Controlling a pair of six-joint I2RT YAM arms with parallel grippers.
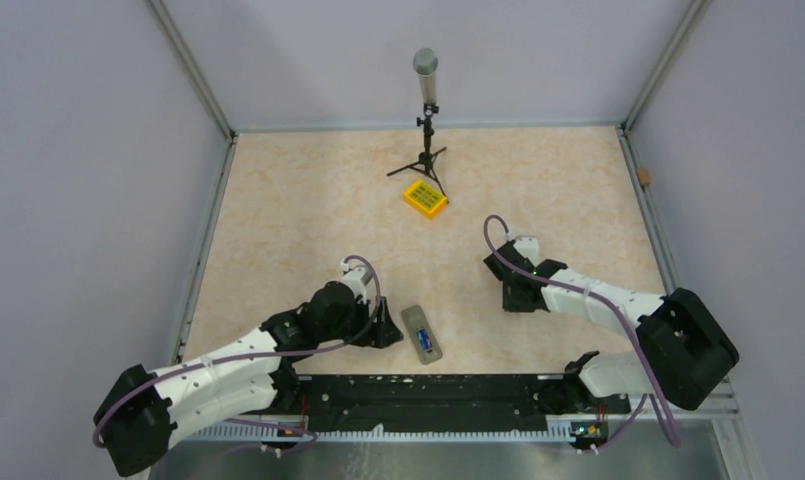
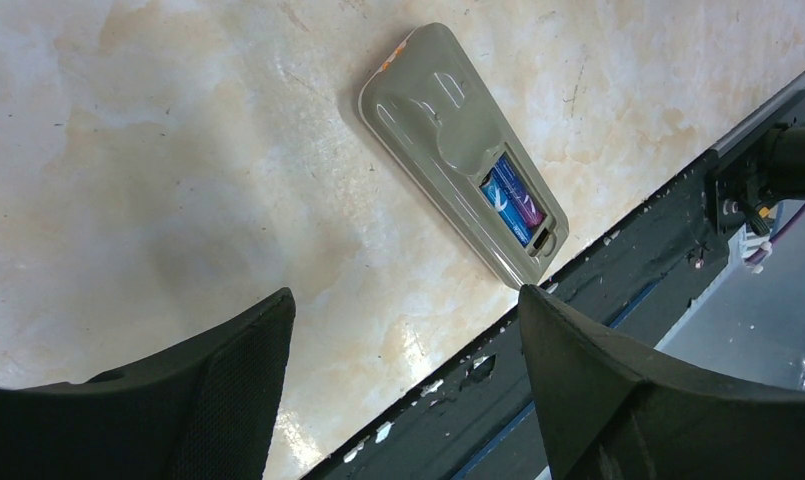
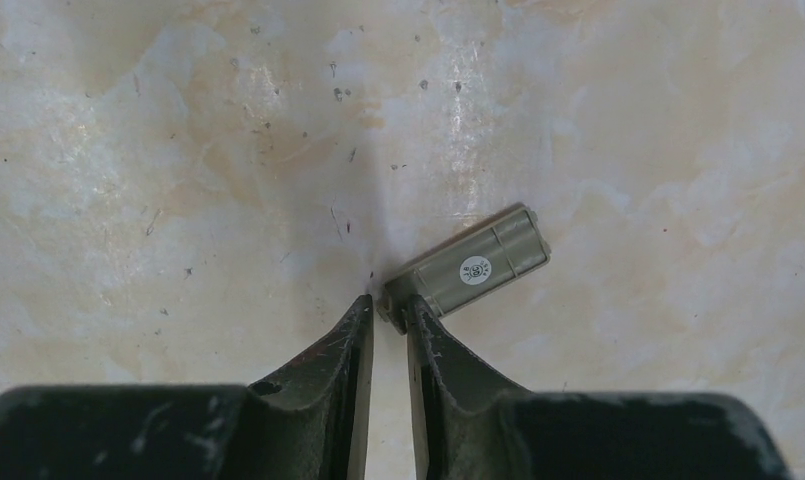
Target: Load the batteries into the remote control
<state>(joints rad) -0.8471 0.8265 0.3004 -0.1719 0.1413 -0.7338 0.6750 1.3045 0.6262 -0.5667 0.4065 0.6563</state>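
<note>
Near the remote control (image 2: 448,140), left pincer (image 2: 403,293) wide — right pincer (image 3: 388,302) narrow, grip on cover (image 3: 478,265) unclear.

A robotics lab cell: plain grey walls (image 1: 78,200) box in a marbled table (image 1: 298,210).

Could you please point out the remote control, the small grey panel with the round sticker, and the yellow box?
remote control (image 2: 448,140): left wrist view, on its moulded grey back.
small grey panel (image 3: 475,270): right wrist view, on its round white sticker.
yellow box (image 1: 425,198): top external view, on its top face.
</note>
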